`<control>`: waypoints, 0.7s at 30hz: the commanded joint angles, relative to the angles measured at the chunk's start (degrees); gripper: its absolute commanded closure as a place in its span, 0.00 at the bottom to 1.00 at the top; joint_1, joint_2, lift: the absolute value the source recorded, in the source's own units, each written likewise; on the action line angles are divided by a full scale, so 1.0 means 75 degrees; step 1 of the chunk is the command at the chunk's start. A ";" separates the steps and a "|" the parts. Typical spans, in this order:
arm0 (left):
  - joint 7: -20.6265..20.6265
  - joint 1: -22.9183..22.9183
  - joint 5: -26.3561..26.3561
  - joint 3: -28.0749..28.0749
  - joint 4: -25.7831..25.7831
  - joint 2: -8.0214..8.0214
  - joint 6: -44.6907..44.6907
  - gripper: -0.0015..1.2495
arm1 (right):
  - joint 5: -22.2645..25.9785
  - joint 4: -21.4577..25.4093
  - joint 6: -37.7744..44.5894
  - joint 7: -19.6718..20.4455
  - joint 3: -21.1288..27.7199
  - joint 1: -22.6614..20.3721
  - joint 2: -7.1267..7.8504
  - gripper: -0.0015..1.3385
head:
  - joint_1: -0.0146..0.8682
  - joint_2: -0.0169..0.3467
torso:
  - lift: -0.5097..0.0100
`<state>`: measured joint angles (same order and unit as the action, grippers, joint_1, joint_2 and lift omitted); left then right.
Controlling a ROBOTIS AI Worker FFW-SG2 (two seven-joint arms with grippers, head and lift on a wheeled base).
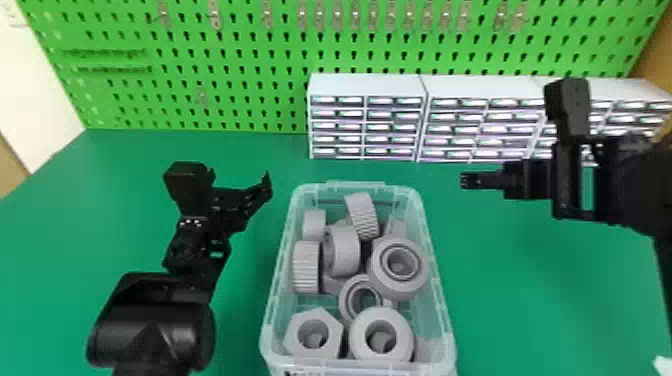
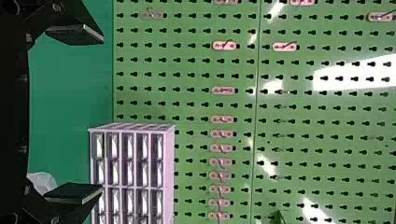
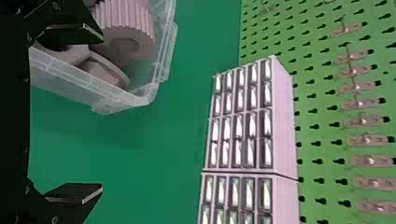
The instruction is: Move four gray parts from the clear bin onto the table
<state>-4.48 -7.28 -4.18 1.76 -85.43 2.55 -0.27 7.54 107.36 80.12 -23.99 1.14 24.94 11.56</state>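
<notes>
Parts (image 1: 341, 250) crowd the clear bin (image 1: 410, 369) at six o'clock on the counter (image 1: 525, 300). Your left end effector (image 2: 102, 114) at nine and right end effector (image 3: 102, 114) at three gape empty; rounded, tightly packed sides could make your grasp slip.

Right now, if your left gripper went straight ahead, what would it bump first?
Probably the green pegboard at the back of the table. My left gripper might clip the little drawers first; I can't judge depth well.
</notes>
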 commanded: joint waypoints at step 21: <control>0.0011 -0.0072 0.0041 0.0000 0.0059 0.0012 0.0001 0.13 | 0.0132 -0.0522 0.1328 0.0000 -0.1230 0.1116 0.0122 0.13 | 0.80 0.24 | 0.88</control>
<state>-4.39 -7.91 -3.85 1.84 -85.04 2.64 -0.26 8.52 104.72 89.99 -23.99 -6.79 32.40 12.63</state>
